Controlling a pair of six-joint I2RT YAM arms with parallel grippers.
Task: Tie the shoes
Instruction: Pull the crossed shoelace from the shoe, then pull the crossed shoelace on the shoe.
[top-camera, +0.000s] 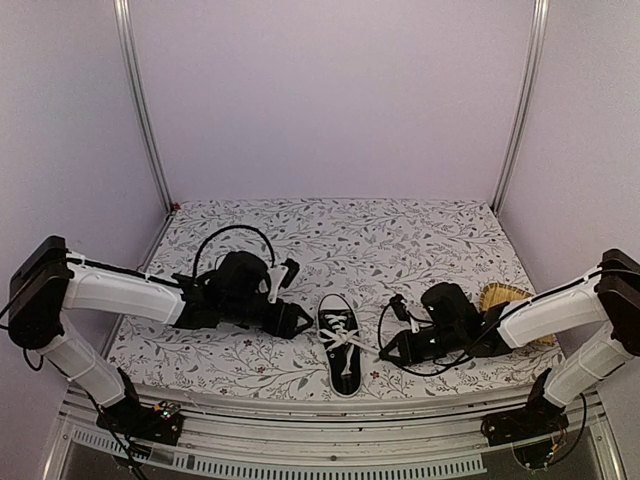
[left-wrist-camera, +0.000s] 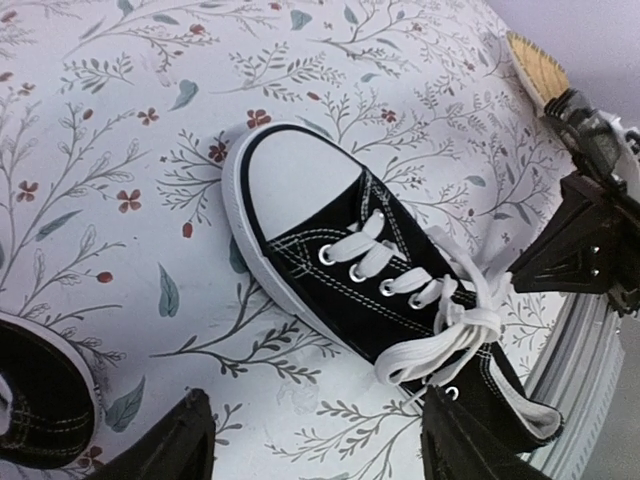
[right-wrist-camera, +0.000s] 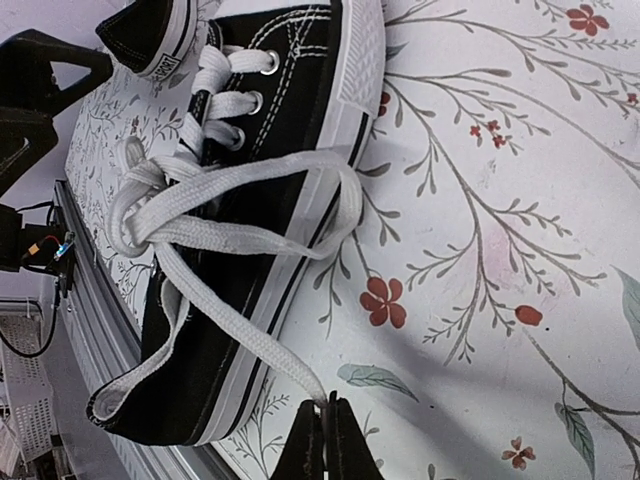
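Top view: shoe (top-camera: 341, 350) at the counter's (top-camera: 400, 240) 6 o'clock, left gripper (top-camera: 299, 322) at its 9, right gripper (top-camera: 387, 352) at its 3
Left wrist: left gripper spread wide, empty; second shoe (left-wrist-camera: 35, 400) at 8 o'clock
Right wrist: right gripper pinched on the lace (right-wrist-camera: 270, 350) end

shoe (top-camera: 340, 350) right of left gripper (top-camera: 300, 321), lace (right-wrist-camera: 230, 238) in right gripper (right-wrist-camera: 322, 410)

No readable text anywhere, not on the shoe (left-wrist-camera: 330, 285)
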